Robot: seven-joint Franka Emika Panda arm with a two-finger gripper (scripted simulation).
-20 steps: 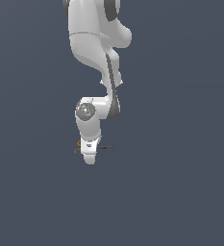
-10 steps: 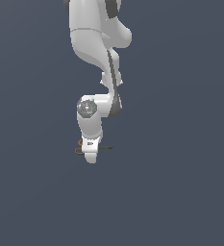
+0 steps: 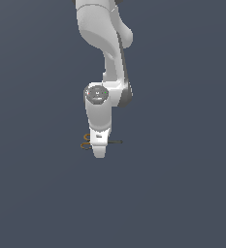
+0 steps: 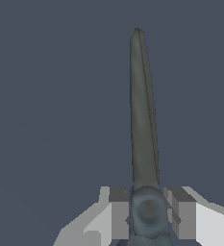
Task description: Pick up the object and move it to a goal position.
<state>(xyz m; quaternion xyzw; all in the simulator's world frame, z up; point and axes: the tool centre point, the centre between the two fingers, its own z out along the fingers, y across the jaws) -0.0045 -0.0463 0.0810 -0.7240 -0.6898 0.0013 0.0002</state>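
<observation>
**Moving the scissors, already grasped at the pivot**

The small pair of scissors with orange-brown loop handles and thin dark grey blades (image 3: 103, 142) is held in the white arm's two-fingered gripper (image 3: 99, 154). In the exterior view the loops are seen on that view's left of the gripper and the blade tip on its right.

In the wrist view the round pivot of the scissors (image 4: 148, 211) sits between the two pale fingers (image 4: 119, 211), which hold it from either side.

The step in hand is judged to be the carrying of the grasped scissors towards the goal. It would be done well if the pivot were kept centred while the fingers are kept closed, and if the scissors were moved steadily. A thin, flat object is likely to slip or swing if moved abruptly. No goal marker is visible.
</observation>
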